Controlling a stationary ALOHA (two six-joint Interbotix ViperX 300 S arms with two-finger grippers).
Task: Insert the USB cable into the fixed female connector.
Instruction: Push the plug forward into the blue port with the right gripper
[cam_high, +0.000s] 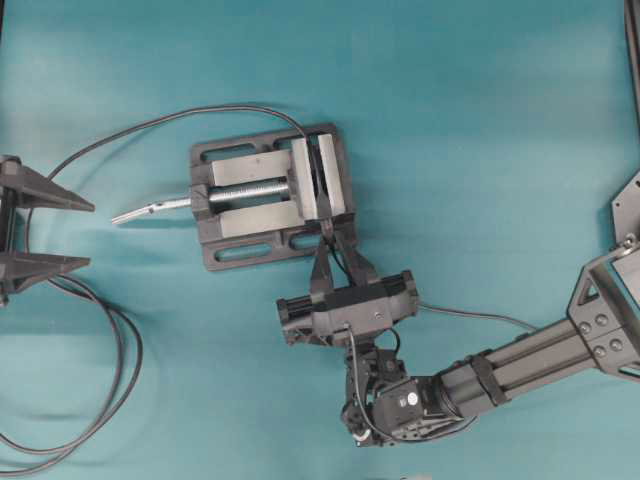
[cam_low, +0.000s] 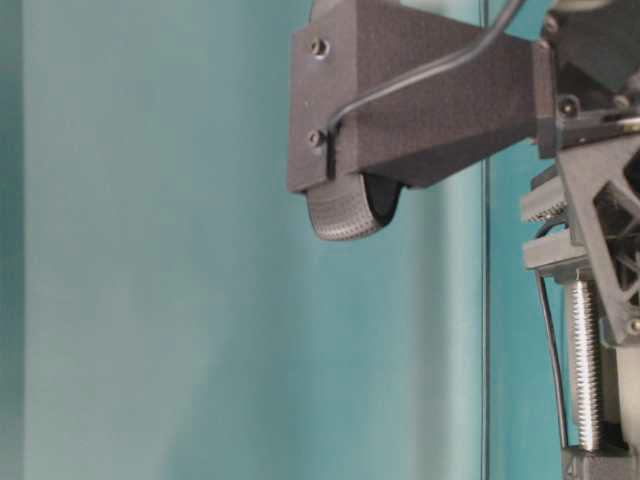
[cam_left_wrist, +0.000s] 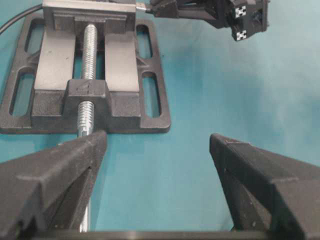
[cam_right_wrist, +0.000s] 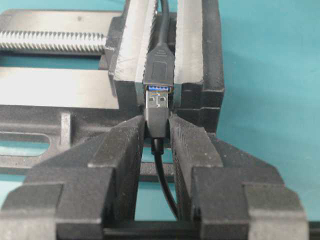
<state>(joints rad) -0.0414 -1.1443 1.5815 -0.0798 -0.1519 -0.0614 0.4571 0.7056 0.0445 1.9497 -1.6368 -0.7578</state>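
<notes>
My right gripper (cam_right_wrist: 157, 125) is shut on the USB cable's black plug (cam_right_wrist: 157, 112), and its thin cable (cam_right_wrist: 165, 180) trails back between the fingers. The plug's front end sits at the mouth of the fixed female connector (cam_right_wrist: 160, 67), where a blue strip shows. I cannot tell how deep the plug sits. The connector is clamped between the jaws of the grey vise (cam_right_wrist: 60, 85). In the overhead view the right gripper (cam_high: 328, 240) reaches the vise (cam_high: 250, 190) from below. My left gripper (cam_high: 60, 232) stands wide open at the left edge, empty (cam_left_wrist: 157, 142).
A thicker black cable (cam_high: 110, 390) loops over the mat at the lower left and runs up to the vise's far side. The vise's silver screw handle (cam_high: 150, 210) points left toward the left gripper. The thin cable (cam_high: 470, 315) runs right along the right arm.
</notes>
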